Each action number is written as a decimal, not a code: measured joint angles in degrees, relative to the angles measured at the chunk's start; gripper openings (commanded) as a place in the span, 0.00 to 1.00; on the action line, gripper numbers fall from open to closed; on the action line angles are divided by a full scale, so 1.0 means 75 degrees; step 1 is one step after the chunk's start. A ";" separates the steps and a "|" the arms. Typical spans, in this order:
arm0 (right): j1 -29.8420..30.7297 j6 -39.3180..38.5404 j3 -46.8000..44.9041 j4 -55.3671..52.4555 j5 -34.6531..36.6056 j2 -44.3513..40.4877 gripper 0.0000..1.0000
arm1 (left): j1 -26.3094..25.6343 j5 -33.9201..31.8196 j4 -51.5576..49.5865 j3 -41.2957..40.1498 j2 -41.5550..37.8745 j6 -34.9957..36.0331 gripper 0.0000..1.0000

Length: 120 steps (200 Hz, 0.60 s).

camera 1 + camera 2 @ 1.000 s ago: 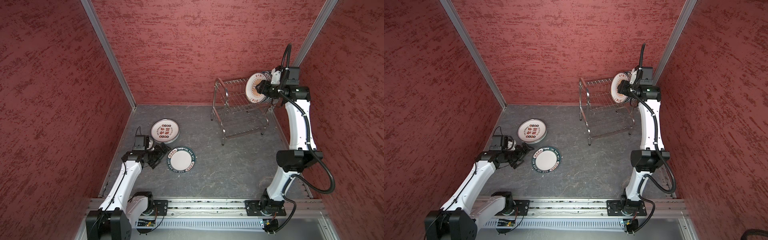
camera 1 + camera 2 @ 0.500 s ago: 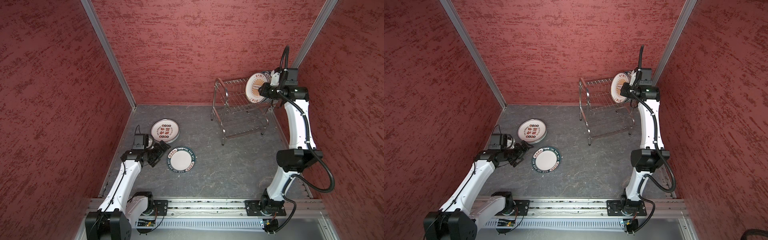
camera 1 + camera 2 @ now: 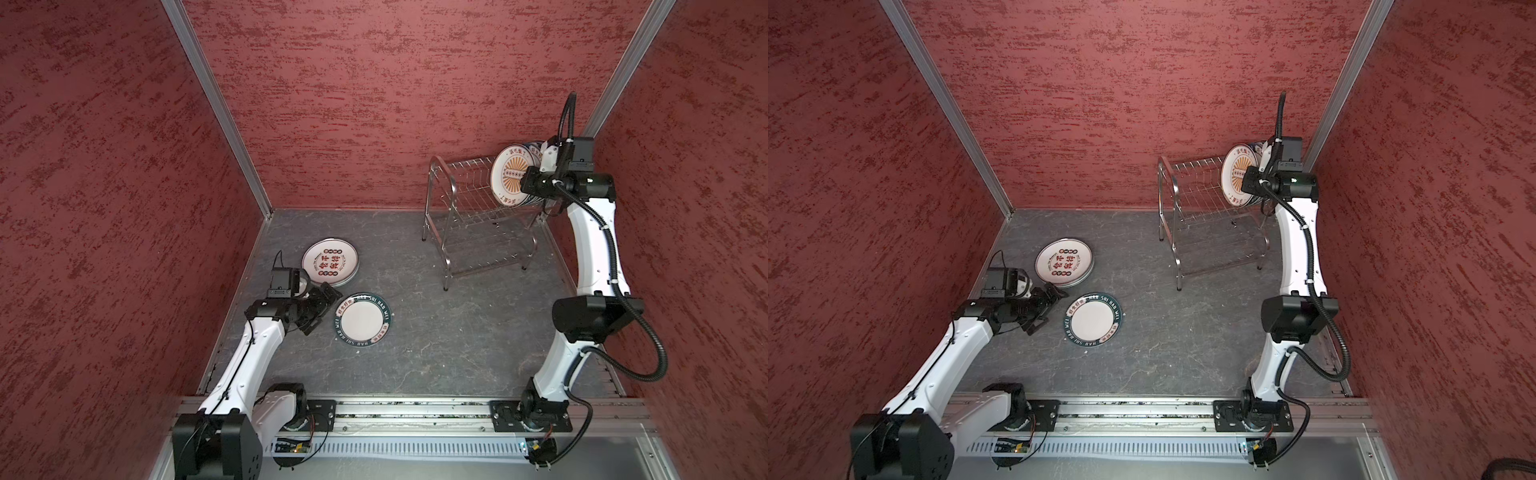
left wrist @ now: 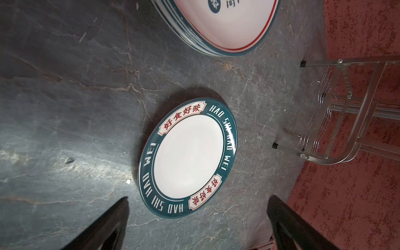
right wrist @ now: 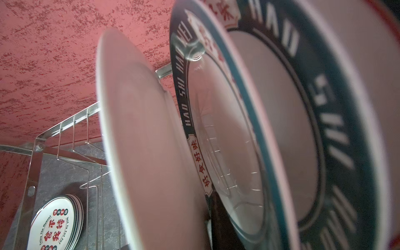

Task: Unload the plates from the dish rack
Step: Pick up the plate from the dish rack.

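Observation:
The dish rack (image 3: 469,199) (image 3: 1196,195) stands at the back right. At its right end an orange sunburst plate (image 3: 510,174) (image 3: 1235,174) stands on edge, with teal-rimmed plates (image 5: 216,129) close behind it. My right gripper (image 3: 524,187) (image 5: 173,233) straddles the sunburst plate's rim, shut on it; one dark finger (image 5: 220,216) lies against its white back (image 5: 151,151). On the table lie a teal-rimmed plate (image 3: 362,319) (image 4: 188,151) and a stack of plates with red-black characters (image 3: 330,262) (image 3: 1064,262). My left gripper (image 3: 326,309) (image 4: 198,201) hovers open just left of the single plate, holding nothing.
Red textured walls close in at the back and both sides; the rack sits near the back right corner. The grey stone table (image 3: 436,345) runs from the plates to the rack's legs (image 4: 275,145). A rail (image 3: 415,411) along the front carries both arm bases.
My right gripper's jaws have closed in on the sunburst plate's rim. The left arm has hardly moved and stays open.

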 measured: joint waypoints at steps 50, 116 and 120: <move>0.0000 -0.0216 -0.0044 0.0085 0.0160 0.0000 0.10 | -0.0085 -0.0146 0.0029 -0.0076 -0.0236 -0.0023 0.99; 0.0009 -0.0213 -0.0047 0.0361 0.0210 -0.0032 0.03 | -0.0087 -0.0268 0.0213 -0.0321 -0.0358 -0.0093 0.99; 0.0009 -0.0210 -0.0052 0.0393 0.0207 -0.0052 0.02 | -0.0087 -0.0274 0.0233 -0.0332 -0.0358 -0.0108 0.99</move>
